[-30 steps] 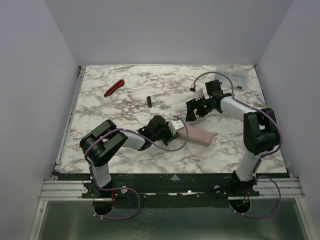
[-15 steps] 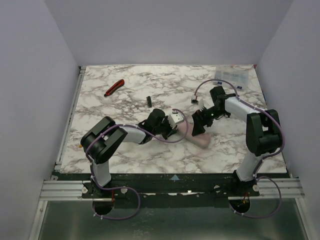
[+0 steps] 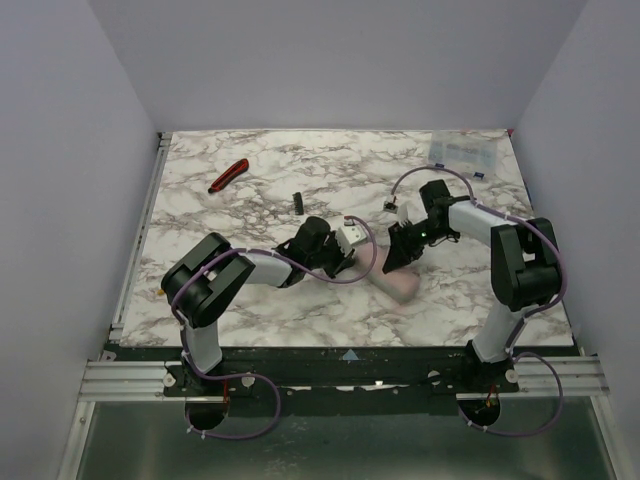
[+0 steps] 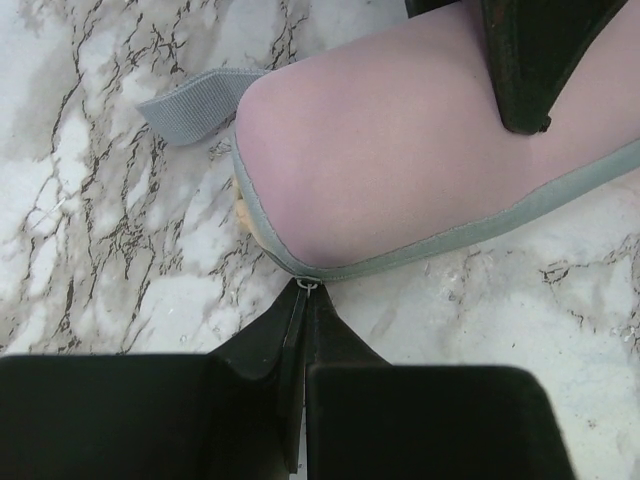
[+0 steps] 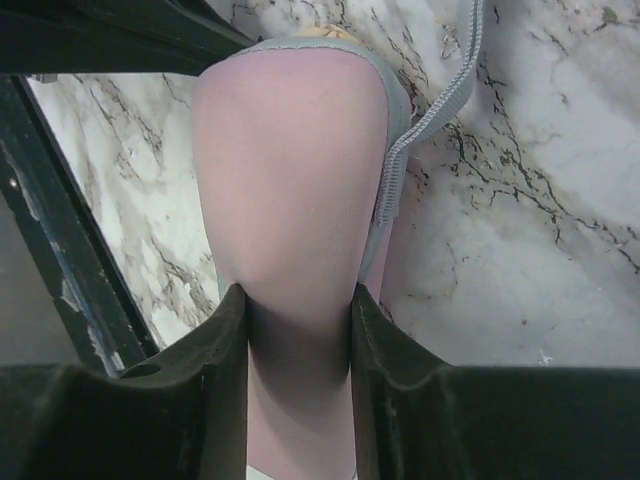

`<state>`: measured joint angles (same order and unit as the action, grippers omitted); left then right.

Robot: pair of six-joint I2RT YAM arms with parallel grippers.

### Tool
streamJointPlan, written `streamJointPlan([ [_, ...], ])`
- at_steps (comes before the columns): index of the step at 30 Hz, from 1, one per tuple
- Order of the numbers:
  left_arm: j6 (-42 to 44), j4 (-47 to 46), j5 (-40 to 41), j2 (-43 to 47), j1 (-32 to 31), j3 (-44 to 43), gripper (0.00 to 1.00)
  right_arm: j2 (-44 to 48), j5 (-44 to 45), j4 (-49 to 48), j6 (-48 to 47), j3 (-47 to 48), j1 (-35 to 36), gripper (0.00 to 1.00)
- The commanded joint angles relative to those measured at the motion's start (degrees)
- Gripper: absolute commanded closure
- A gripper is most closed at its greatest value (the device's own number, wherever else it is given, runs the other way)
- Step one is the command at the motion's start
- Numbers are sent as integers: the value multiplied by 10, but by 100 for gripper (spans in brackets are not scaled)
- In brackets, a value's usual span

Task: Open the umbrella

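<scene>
- While both arms meet near the middle of the marble table (image 3: 250,300), the count is simple: one umbrella (image 3: 402,281), two grippers, one red-and-black hand tool (image 3: 228,175), one small black piece (image 3: 297,203) and one clear packet (image 3: 460,152) at the far right corner.
- The umbrella lies folded in its peach-pink fabric with grey trim, right of centre, between the two grippers.
- The right gripper (image 5: 298,340) straddles the bundle across its width. Its two fingers (image 5: 232,350) are partly parted and press on either side of the pink fabric, so it has the umbrella clamped.
- The left gripper (image 4: 305,300) sits just beside the rounded end. Its fingers are pressed together with only a thin slit between them, and their tips meet the grey trim at a tiny metal ring (image 4: 307,285), which they seem to nip.
- A grey strap (image 4: 195,100) trails from that end onto the marble.
- From above, the grippers cover much of the umbrella, and only its near end and a stretch of pink between them show.
- Neither wrist view shows the shaft. A sliver of cream or yellow peeks out at the rounded end (image 5: 325,33), too small to identify.
- The left wrist view cuts off the bundle at its right edge.
</scene>
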<state>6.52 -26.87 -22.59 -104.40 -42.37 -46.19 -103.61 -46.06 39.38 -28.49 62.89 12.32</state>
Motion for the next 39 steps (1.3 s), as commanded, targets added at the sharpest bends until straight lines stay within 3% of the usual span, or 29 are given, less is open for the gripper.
streamJointPlan([
  [1,-22,-18,-9,15,-22,18,100,-20,28,-62,49,-40,6,83],
  [3,-28,-18,4,25,-36,32,100,-14,36,-77,60,-49,6,98],
  [4,-34,-17,8,28,-42,37,100,-11,42,-88,69,-53,6,100],
  [11,-43,1,6,25,-71,47,100,30,82,-170,130,-100,5,100],
  [21,5,42,-25,52,-75,45,100,54,203,-201,143,-97,5,100],
  [26,33,85,-20,43,-80,11,100,51,220,-205,162,-86,6,100],
  [33,7,71,-39,8,-117,-14,100,43,189,-239,261,-83,6,100],
  [39,9,71,-46,2,-137,-19,100,45,250,-282,345,-82,6,100],
])
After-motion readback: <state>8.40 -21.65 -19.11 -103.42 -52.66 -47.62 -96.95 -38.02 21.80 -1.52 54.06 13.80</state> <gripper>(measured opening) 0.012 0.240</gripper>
